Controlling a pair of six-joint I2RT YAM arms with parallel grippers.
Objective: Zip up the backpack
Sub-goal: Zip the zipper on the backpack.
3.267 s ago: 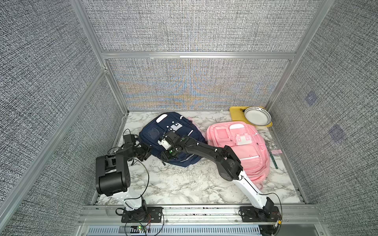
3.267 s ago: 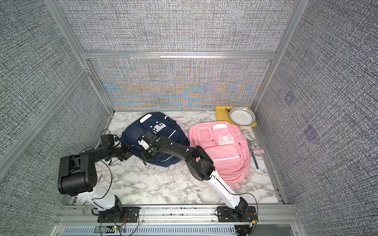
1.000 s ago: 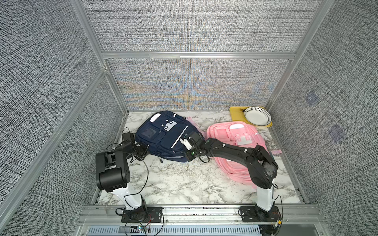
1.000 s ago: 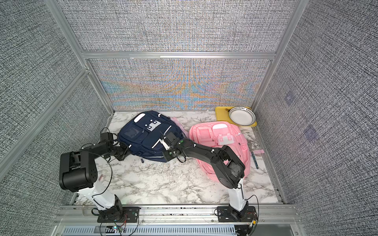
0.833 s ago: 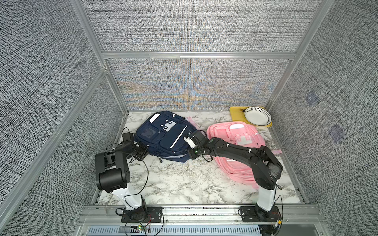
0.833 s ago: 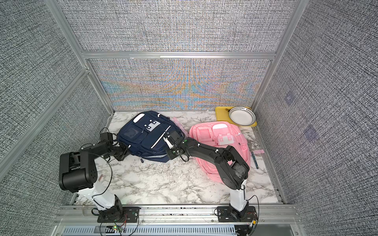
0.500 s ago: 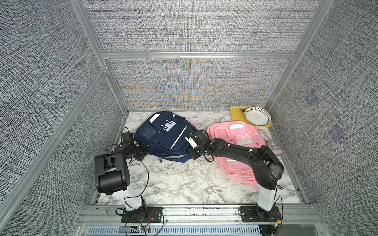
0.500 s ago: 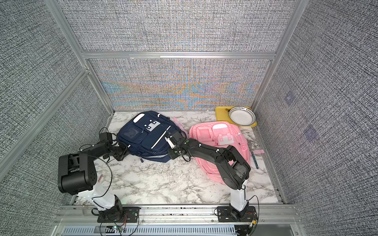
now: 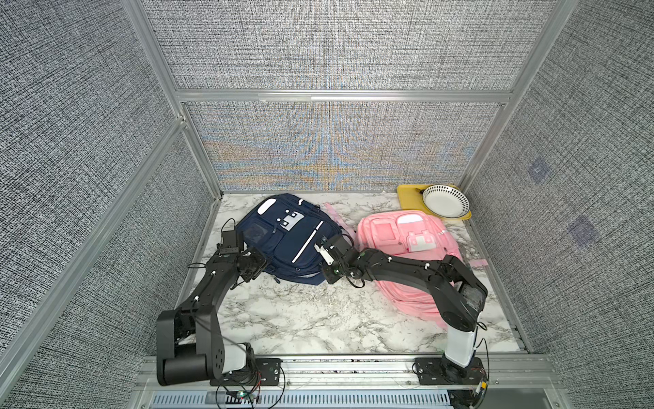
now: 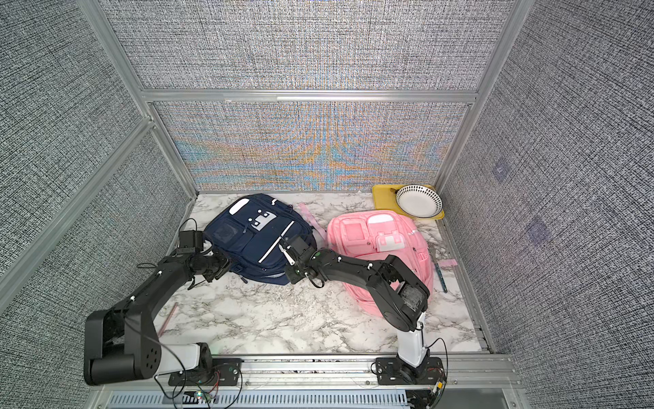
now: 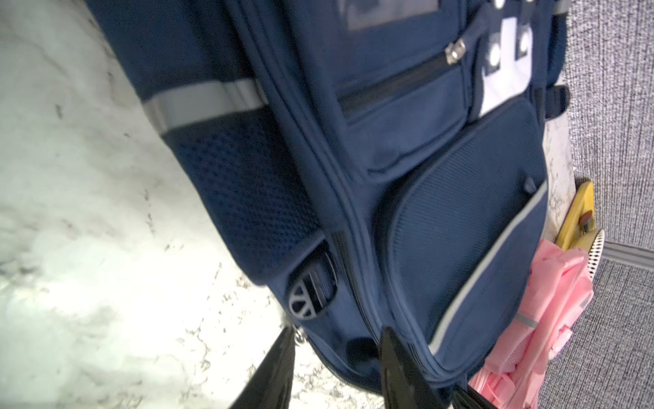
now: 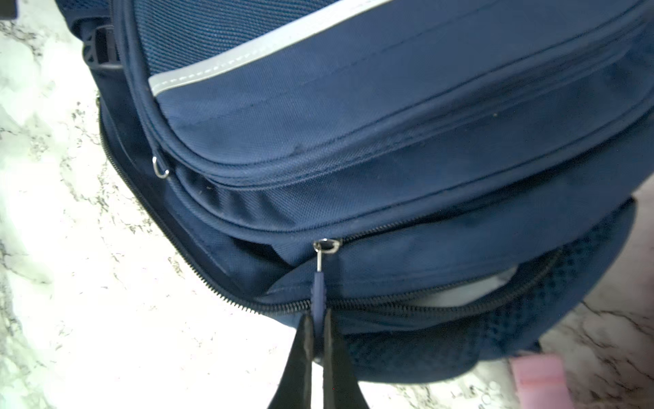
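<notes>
1. L pincer [image 11: 338, 333]: jaws apart, in the air by the left side edge of the navy backpack [image 9: 286, 240]. Grips nothing that I can see.
2. Navy backpack: flat, front up, on the desk [image 9: 300, 318], left of centre, top end near the back wall.
3. R pincer [image 12: 317, 320]: pinched tight on the blue pull tab [image 12: 318, 287] at the bag's near-right edge. Tab hangs from the slider [image 12: 327, 245].
4. Main zip [image 12: 382, 228]: teeth meet on one side of the slider and gape on the other, so prob. partway done. Open stretch runs round the corner, end hidden. Lower zip [image 12: 389, 304]: can't tell if shut.
5. Left to do, I reckon: drag slider along the gap to its stop. W/ L pincer not holding, bag may slide.
6. Pink backpack [image 9: 407, 240]: just right of the navy one, neither pincer on it.
7. Tray [image 9: 407, 193] + bowl [image 9: 444, 205]: far-right corner, not involved.
</notes>
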